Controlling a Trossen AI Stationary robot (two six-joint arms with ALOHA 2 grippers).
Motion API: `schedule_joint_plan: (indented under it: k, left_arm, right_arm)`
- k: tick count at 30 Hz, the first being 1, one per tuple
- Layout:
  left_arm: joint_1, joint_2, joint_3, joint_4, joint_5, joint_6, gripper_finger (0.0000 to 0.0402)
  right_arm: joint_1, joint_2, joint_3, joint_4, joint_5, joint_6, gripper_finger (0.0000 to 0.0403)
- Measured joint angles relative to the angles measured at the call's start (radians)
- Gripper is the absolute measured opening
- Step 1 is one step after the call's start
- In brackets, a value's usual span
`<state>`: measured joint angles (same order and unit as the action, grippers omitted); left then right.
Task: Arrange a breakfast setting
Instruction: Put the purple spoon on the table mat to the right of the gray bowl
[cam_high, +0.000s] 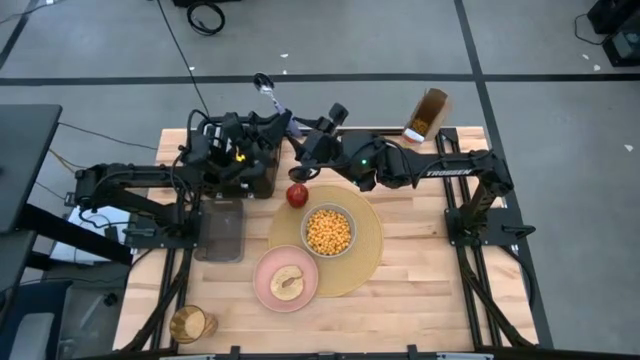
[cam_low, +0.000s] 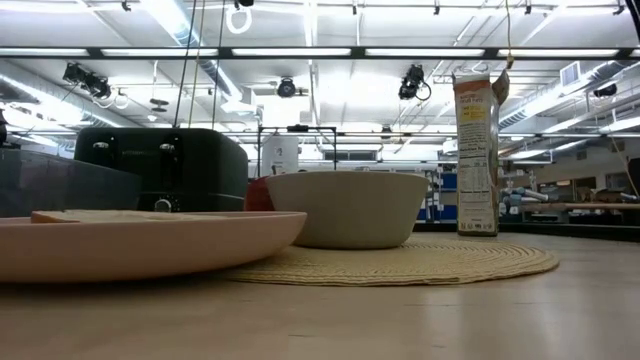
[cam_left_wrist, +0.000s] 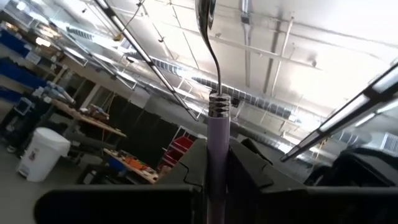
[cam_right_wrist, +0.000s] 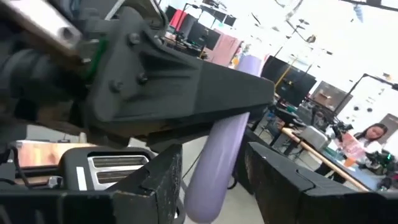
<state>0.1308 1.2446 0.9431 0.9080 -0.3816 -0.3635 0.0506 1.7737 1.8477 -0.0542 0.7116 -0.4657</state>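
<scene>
My left gripper (cam_high: 275, 122) is shut on a metal spoon (cam_high: 266, 88) with a lilac handle, raised over the black toaster (cam_high: 235, 165) at the table's far side. My right gripper (cam_right_wrist: 214, 180) is open, with a finger on each side of the handle's free end (cam_right_wrist: 217, 162); I cannot tell whether either finger touches it. On the tan placemat (cam_high: 365, 255) stands the white bowl (cam_high: 328, 231), filled with cereal. The red apple (cam_high: 297, 194) lies at the mat's far left rim. The pink plate (cam_high: 286, 278) overlaps its near left rim. The amber glass (cam_high: 190, 323) stands near left. My left gripper pinches the spoon's lilac handle (cam_left_wrist: 217, 134) between its two fingers, just below the metal collar. The spoon runs across the fingers. It slants upward with its bowl (cam_left_wrist: 206, 12) uppermost, lifted clear of the table and the toaster.
A cereal box (cam_high: 428, 113) stands at the far right of the table. A dark rectangular container (cam_high: 221, 228) lies left of the mat, in front of the toaster. A slice of bread (cam_high: 288, 281) lies on the pink plate. Bare wood shows at the near right.
</scene>
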Motion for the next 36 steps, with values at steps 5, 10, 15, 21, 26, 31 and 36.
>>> schedule_joint_plan:
  k: [5,10,15,21,26,31,36]
  left_arm:
    - [0.000,0.000,0.000,0.000,0.005,0.019,0.0042]
    - [0.001,0.000,0.000,0.000,0.045,0.052,0.0042]
    - [0.001,-0.003,0.000,0.000,0.156,0.120,0.0042]
    - [0.000,-0.014,0.000,-0.019,0.208,0.133,0.0042]
    - [0.001,-0.016,0.000,-0.032,0.217,0.132,0.0042]
    - [0.000,-0.016,0.000,-0.029,0.253,0.116,0.0042]
    - [-0.007,-0.016,0.000,-0.029,0.256,0.112,0.0042]
  right_arm:
    - [-0.007,0.000,0.000,-0.009,-0.005,0.052,0.0156]
    - [-0.007,0.000,0.000,-0.009,-0.029,0.071,0.0128]
    - [-0.005,-0.009,0.000,-0.030,-0.083,0.204,0.0117]
    - [-0.018,-0.074,0.000,-0.145,-0.284,0.426,0.0118]
    - [-0.034,-0.117,0.000,-0.204,-0.376,0.516,0.0117]
    - [-0.059,-0.118,0.000,-0.255,-0.490,0.602,0.0117]
    - [-0.082,-0.108,0.000,-0.258,-0.607,0.666,0.0117]
